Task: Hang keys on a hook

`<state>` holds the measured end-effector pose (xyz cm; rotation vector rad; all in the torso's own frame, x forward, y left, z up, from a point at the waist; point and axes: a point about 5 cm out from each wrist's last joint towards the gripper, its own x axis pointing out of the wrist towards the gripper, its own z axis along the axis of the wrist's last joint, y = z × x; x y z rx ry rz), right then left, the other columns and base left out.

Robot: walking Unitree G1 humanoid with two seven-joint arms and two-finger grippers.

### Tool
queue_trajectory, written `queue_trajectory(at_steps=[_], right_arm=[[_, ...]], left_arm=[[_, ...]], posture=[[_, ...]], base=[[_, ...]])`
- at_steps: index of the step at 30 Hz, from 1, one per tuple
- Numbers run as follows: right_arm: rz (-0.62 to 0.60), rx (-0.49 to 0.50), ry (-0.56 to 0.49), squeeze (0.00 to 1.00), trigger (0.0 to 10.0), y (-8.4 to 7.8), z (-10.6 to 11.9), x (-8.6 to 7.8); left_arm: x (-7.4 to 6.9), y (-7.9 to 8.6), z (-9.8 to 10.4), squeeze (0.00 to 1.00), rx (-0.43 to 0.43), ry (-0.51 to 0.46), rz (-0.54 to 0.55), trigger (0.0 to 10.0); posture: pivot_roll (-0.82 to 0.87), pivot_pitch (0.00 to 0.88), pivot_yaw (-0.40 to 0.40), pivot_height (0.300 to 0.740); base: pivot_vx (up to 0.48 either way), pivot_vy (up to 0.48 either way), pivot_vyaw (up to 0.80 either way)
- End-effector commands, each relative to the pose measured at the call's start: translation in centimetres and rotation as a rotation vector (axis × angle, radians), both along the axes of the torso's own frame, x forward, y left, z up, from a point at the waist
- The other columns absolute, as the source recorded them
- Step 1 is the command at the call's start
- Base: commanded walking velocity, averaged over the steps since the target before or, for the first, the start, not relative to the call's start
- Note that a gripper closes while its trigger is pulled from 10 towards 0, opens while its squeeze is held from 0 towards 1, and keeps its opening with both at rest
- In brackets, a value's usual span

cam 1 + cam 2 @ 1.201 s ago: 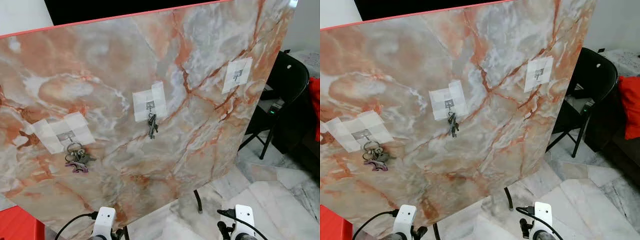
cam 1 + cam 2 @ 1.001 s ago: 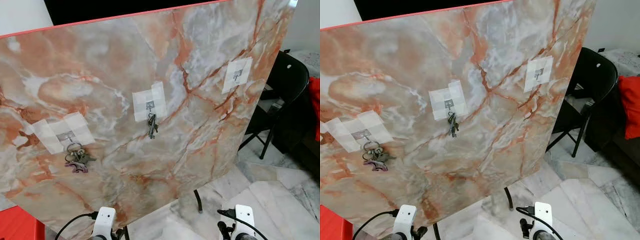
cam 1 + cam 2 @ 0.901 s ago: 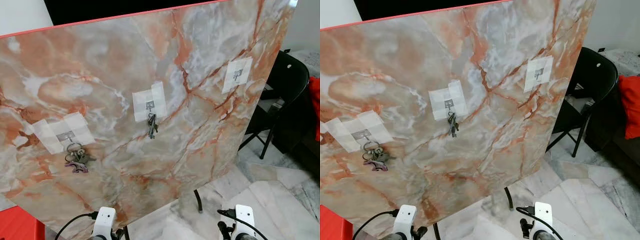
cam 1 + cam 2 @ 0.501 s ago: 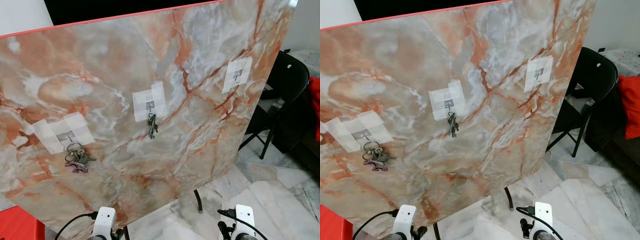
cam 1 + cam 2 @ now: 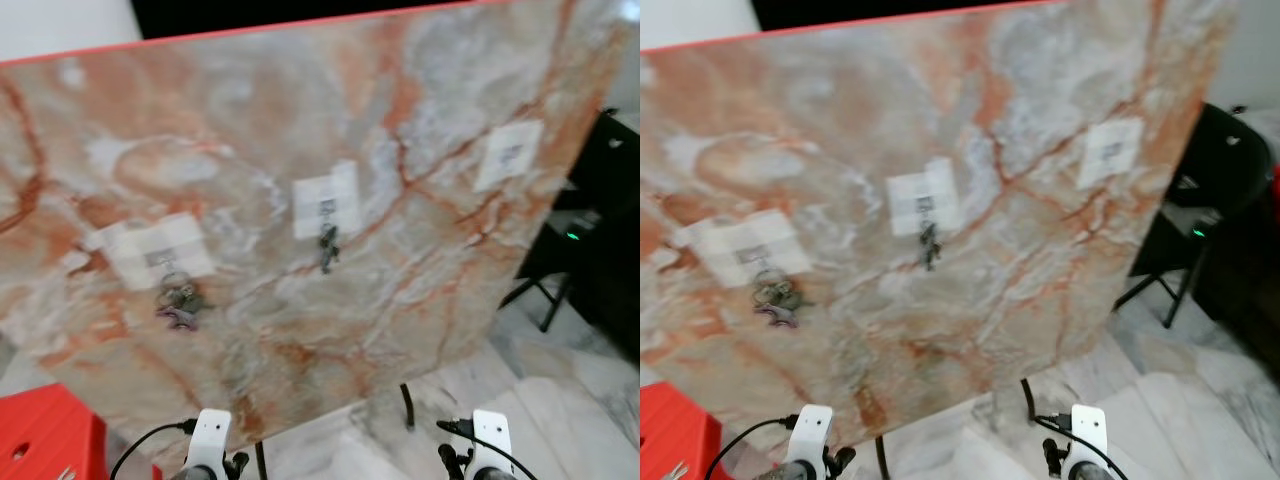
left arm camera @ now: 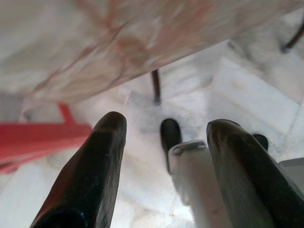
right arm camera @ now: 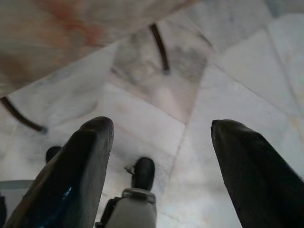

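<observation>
A tilted marble-patterned board (image 5: 250,110) carries three taped hooks. A bunch of keys (image 5: 180,304) hangs on the left hook (image 5: 160,257). A second set of keys (image 5: 328,248) hangs from the middle hook (image 5: 326,209). The right hook (image 5: 510,154) is bare. Both arms hang low below the board, wrists at the bottom edge. My left gripper (image 6: 164,156) is open above the floor, nothing between its fingers. My right gripper (image 7: 159,156) is open too, over floor tiles.
A black folding chair (image 5: 590,230) stands right of the board. A red stool (image 5: 45,440) sits at the lower left. The board's black legs (image 5: 406,405) rest on a marble tile floor (image 5: 560,400). The head views are blurred.
The whole picture has shifted right and slightly up and gone blurry, so the camera has moved. More of the red stool shows at the lower left. Keys and arms look unchanged.
</observation>
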<state>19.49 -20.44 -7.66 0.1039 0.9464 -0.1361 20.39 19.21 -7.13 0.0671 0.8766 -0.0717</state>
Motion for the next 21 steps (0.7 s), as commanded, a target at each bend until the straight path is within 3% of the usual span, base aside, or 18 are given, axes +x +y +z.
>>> queue_trajectory(at_steps=[1, 21], right_arm=[[0.002, 0.004, 0.006, 0.0, 10.0, 0.08, -0.09, -0.15], [0.012, 0.006, 0.012, 0.0, 10.0, 0.05, -0.12, -0.21]], left_arm=[[-0.48, 0.23, -0.26, 0.0, 0.008, 0.023, 0.005, 10.0], [-0.57, 0.22, -0.31, 0.0, -0.007, 0.022, 0.027, 10.0]], posture=[[0.03, 0.0, 0.006, 0.74], [0.03, 0.0, 0.001, 0.74]], base=[[0.0, 0.0, 0.8], [0.0, 0.0, 0.8]])
